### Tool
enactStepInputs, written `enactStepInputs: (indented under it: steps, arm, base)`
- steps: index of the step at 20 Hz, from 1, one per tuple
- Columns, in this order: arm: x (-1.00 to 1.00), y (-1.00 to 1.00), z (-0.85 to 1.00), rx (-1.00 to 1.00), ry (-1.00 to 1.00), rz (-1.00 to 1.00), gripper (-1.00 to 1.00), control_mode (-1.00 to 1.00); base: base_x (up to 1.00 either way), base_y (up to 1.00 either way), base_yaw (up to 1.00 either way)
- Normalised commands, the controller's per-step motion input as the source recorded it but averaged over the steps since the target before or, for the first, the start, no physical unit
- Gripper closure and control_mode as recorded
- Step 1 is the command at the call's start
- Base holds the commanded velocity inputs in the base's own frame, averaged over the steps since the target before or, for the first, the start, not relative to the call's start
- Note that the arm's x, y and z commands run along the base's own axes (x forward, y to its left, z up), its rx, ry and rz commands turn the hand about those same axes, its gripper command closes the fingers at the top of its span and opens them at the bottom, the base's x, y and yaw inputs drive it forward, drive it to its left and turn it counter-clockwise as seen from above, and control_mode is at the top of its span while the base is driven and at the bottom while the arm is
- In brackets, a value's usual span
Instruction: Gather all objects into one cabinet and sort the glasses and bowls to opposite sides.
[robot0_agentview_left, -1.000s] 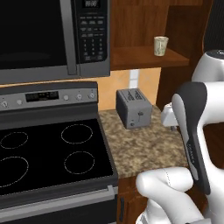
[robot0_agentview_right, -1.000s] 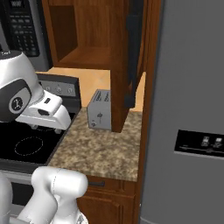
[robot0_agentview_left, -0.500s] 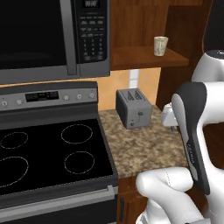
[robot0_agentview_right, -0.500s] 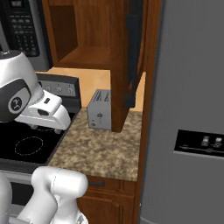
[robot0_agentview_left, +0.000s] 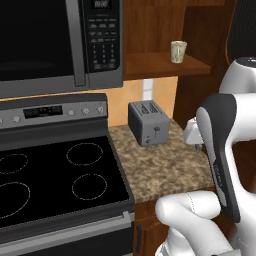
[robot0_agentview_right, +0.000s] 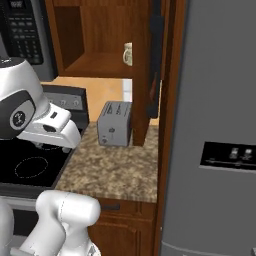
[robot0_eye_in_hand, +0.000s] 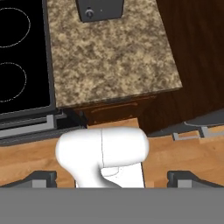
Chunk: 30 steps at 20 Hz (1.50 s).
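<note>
Cup (robot0_agentview_left: 178, 51) stands alone on the cabinet (robot0_agentview_left: 165, 65) shelf in the left base view, above a grey toaster (robot0_agentview_left: 148, 122) on the speckled tabletop (robot0_agentview_left: 165, 167). Right base view: the same cup (robot0_agentview_right: 128, 54) peeks past the cabinet's side panel. Hand view: the tool (robot0_eye_in_hand: 112, 177), fingertips spread wide and empty, looks down over tabletop and stove (robot0_eye_in_hand: 22, 57).

The cup (robot0_agentview_left: 178, 51) on the cabinet (robot0_agentview_left: 160, 65) shelf is small, but its pale, patterned surface can be made out. From the right, the cabinet's door frame covers part of the cup. The cabinet's upper part is cut off by the top edge. The toaster (robot0_eye_in_hand: 100, 8) is cropped at the far edge in the hand view. The microwave (robot0_agentview_left: 45, 40) runs off the left and top edges.
</note>
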Motion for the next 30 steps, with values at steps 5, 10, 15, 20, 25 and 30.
enactStepInputs:
  steps: [5, 10, 15, 20, 25, 30]
  arm:
    - [0.0, 0.0, 0.0, 0.0, 0.0, 0.0, -1.0, 1.0]
    - [0.0, 0.0, 0.0, 0.0, 0.0, 0.0, -1.0, 1.0]
    - [-0.02, 0.0, 0.35, 0.01, -0.33, 0.0, -1.0, -1.0]
    - [-0.03, 0.0, 0.61, 0.02, -0.49, 0.0, -1.0, -1.0]
    - [0.4, 0.0, 0.46, 0.02, -0.31, -0.07, -1.0, -1.0]
    - [0.69, 0.0, 0.28, 0.0, -0.18, -0.07, -1.0, -1.0]
  base:
    - [0.11, 0.31, -0.24]
    - [0.06, 0.19, -0.13]
    - [0.0, 0.0, 0.0]
    - [0.0, 0.0, 0.0]
    - [0.0, 0.0, 0.0]
    - [0.0, 0.0, 0.0]
